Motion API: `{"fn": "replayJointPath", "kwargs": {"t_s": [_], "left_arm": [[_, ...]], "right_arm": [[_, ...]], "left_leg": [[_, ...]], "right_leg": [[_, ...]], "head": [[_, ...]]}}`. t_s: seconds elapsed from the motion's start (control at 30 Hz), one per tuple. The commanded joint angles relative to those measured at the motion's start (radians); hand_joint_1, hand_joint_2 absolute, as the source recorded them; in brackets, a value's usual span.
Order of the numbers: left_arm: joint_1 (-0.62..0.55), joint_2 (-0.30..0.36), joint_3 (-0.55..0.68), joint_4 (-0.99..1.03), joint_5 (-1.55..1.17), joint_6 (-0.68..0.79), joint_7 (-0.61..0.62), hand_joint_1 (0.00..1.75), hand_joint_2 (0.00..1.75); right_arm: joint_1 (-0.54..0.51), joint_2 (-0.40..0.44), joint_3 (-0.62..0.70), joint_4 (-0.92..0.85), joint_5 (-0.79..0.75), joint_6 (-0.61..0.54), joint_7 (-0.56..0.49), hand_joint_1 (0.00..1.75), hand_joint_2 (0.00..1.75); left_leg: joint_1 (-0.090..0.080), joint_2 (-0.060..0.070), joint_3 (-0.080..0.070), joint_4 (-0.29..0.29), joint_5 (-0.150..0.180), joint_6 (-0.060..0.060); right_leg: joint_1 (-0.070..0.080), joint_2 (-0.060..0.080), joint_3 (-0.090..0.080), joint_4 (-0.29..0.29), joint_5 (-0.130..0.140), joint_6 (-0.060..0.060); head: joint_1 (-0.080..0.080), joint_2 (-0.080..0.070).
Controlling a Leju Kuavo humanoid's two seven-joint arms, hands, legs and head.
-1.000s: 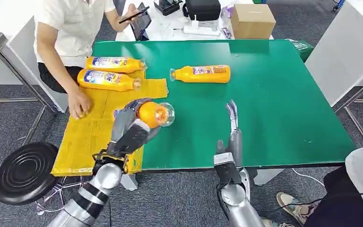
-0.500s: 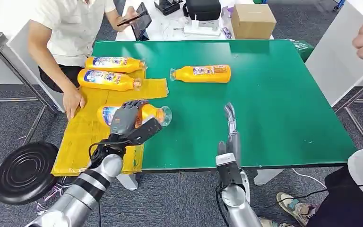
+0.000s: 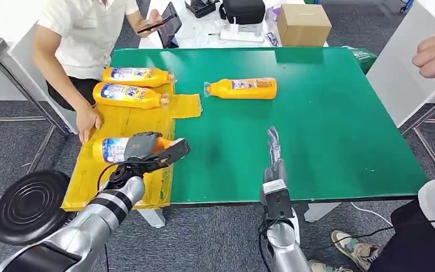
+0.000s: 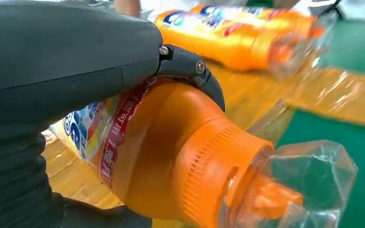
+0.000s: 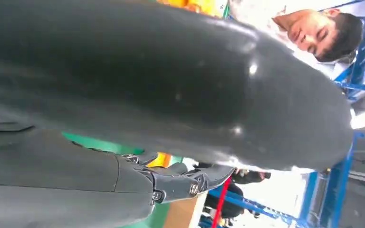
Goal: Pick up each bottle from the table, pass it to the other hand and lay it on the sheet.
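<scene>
Left robot hand (image 3: pixel 147 148) grips orange bottle (image 3: pixel 113 149) lying sideways over yellow sheet (image 3: pixel 99 184), low enough to lay flat beside two placed bottles. Right robot hand (image 3: pixel 273 148) spread, empty; fourth bottle (image 3: pixel 242 88) waits on green table (image 3: pixel 328 113).

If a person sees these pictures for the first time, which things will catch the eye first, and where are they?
First comes the left robot hand, holding an orange bottle low over the yellow sheet at the near left edge of the green table. Two more bottles lie side by side at the sheet's far end, beside a seated person, and a fourth bottle lies alone on the green. The right robot hand is open, holding nothing.
</scene>
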Motion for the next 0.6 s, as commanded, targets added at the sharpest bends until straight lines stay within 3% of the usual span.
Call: {"fn": "replayJointPath", "kwargs": {"t_s": [0.03, 0.2, 0.3, 0.33, 0.37, 0.6], "left_arm": [[-0.078, -0.048, 0.095, 0.179, 0.053, -0.063, -0.056, 1.75, 1.75], [-0.076, -0.048, 0.096, 0.179, 0.053, -0.062, -0.058, 1.75, 1.75], [-0.066, -0.056, 0.157, 0.178, 0.134, -0.096, -0.121, 1.71, 1.75], [-0.062, -0.058, 0.161, 0.176, 0.142, -0.093, -0.136, 0.4, 1.75], [-0.062, -0.06, 0.164, 0.18, 0.152, -0.098, -0.148, 0.05, 1.75], [-0.058, -0.067, 0.123, 0.164, 0.16, -0.113, -0.196, 0.0, 1.75]], "right_arm": [[-0.044, 0.017, -0.028, 0.131, -0.007, 0.029, 0.006, 0.0, 0.0], [-0.043, 0.016, -0.028, 0.133, -0.007, 0.029, 0.006, 0.0, 0.0], [-0.052, 0.014, -0.026, 0.147, -0.012, 0.034, 0.004, 0.0, 0.0], [-0.054, 0.014, -0.024, 0.151, -0.014, 0.034, 0.003, 0.0, 0.0], [-0.056, 0.014, -0.022, 0.157, -0.017, 0.034, 0.0, 0.0, 0.0], [-0.066, 0.012, -0.011, 0.185, -0.032, 0.023, -0.017, 0.0, 0.0]], "left_leg": [[0.001, 0.001, 0.001, 0.0, 0.0, -0.001], [0.002, 0.001, 0.002, 0.0, 0.0, -0.002], [0.001, 0.002, 0.002, -0.001, 0.0, -0.002], [0.001, 0.002, 0.002, 0.0, 0.0, -0.001], [0.002, 0.003, 0.003, -0.001, 0.0, -0.002], [0.002, 0.002, 0.002, 0.0, 0.0, -0.002]], "right_leg": [[0.002, 0.0, 0.001, -0.001, 0.0, -0.002], [0.002, 0.0, 0.002, -0.001, 0.001, -0.002], [0.002, 0.001, 0.003, -0.001, 0.001, -0.002], [0.001, 0.001, 0.002, -0.001, 0.0, -0.002], [0.002, 0.001, 0.003, -0.002, 0.001, -0.003], [0.002, 0.0, 0.002, -0.001, 0.0, -0.002]], "head": [[0.0, 0.0], [0.0, 0.0], [0.0, 0.0], [0.0, 0.0], [0.0, 0.0], [0.0, 0.0]]}}
